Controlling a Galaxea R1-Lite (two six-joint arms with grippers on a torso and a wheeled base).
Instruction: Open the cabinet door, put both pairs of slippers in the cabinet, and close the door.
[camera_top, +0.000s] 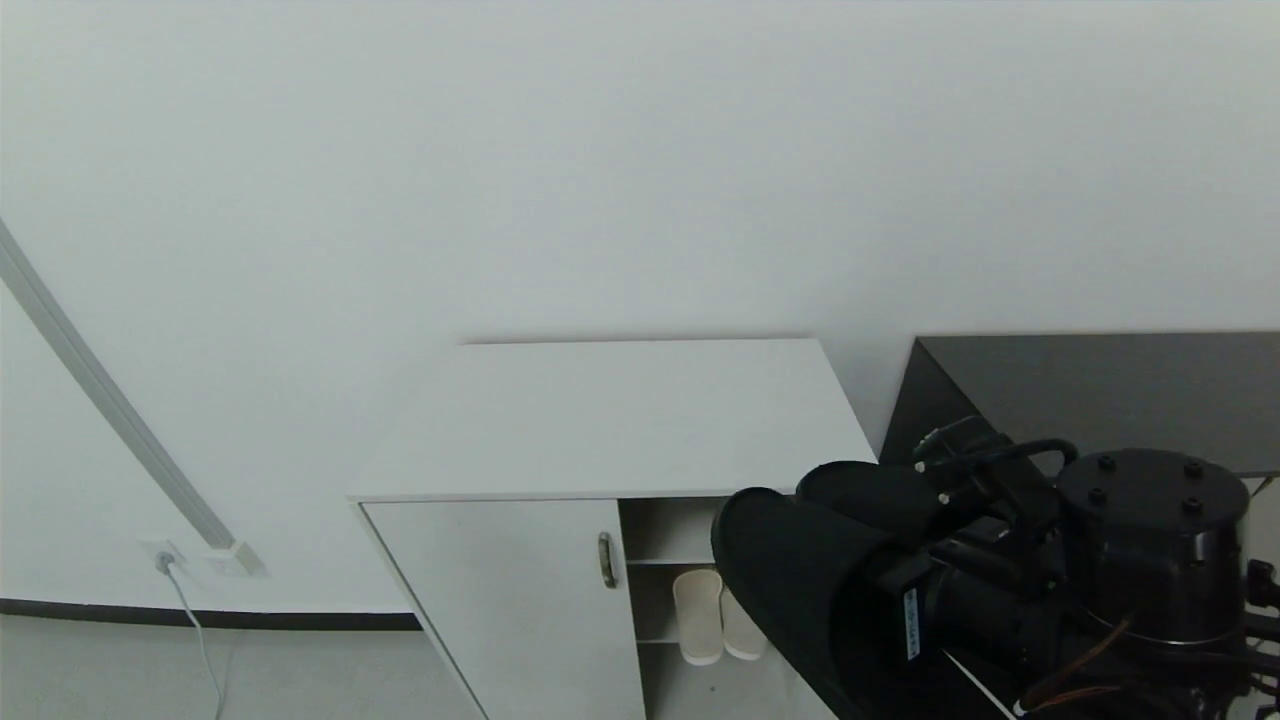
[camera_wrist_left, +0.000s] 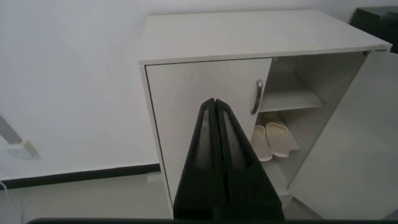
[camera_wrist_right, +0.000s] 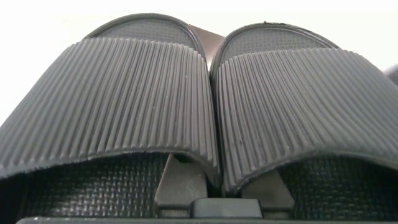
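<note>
The white cabinet (camera_top: 620, 420) stands against the wall with its left door (camera_top: 500, 600) closed and its right door (camera_wrist_left: 354, 137) swung open. A pair of white slippers (camera_top: 715, 615) lies side by side on a shelf inside (camera_wrist_left: 273, 140). My right gripper (camera_wrist_right: 214, 186) is shut on a pair of black ribbed slippers (camera_wrist_right: 149, 99), held together where their inner sides meet. In the head view the black slippers (camera_top: 800, 560) hang in front of the cabinet's open right half. My left gripper (camera_wrist_left: 215, 102) is shut with nothing in it, facing the closed left door.
A metal handle (camera_wrist_left: 257, 96) sits on the closed door's inner edge. A dark table (camera_top: 1100, 390) adjoins the cabinet's right side. On the wall to the left are a socket with a cable (camera_top: 165, 558) and a slanted conduit (camera_top: 100, 400).
</note>
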